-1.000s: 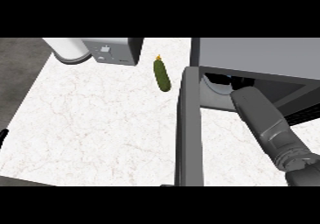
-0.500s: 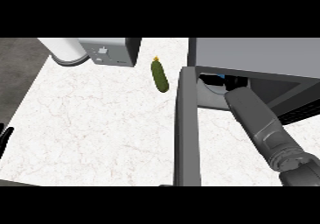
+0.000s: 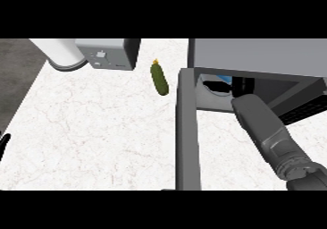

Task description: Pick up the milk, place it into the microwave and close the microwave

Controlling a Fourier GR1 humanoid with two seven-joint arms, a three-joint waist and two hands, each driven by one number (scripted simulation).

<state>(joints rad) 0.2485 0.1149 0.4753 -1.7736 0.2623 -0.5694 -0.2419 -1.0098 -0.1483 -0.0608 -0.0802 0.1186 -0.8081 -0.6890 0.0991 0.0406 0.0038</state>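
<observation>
The microwave [image 3: 258,56] stands at the right rear of the counter, its door [image 3: 186,134] swung open toward me. My right forearm reaches into the cavity. Inside, my right hand [image 3: 209,83] shows only as dark fingers held out straight, clear of the milk [image 3: 221,87], a small white carton with a blue patch, just past the door's hinge side. The wrist and the cavity's roof hide most of the hand and carton. My left hand [image 3: 1,148] rests open at the lower left edge, fingers up.
A green cucumber [image 3: 159,79] lies on the white marble counter [image 3: 94,129] just left of the microwave door. A grey toaster [image 3: 108,53] and a white cylinder [image 3: 64,53] stand at the back left. The counter's left edge runs along the dark floor.
My right forearm has drawn back a little out of the microwave, with the milk now showing inside. My left hand's fingers have stayed in view at the lower left edge.
</observation>
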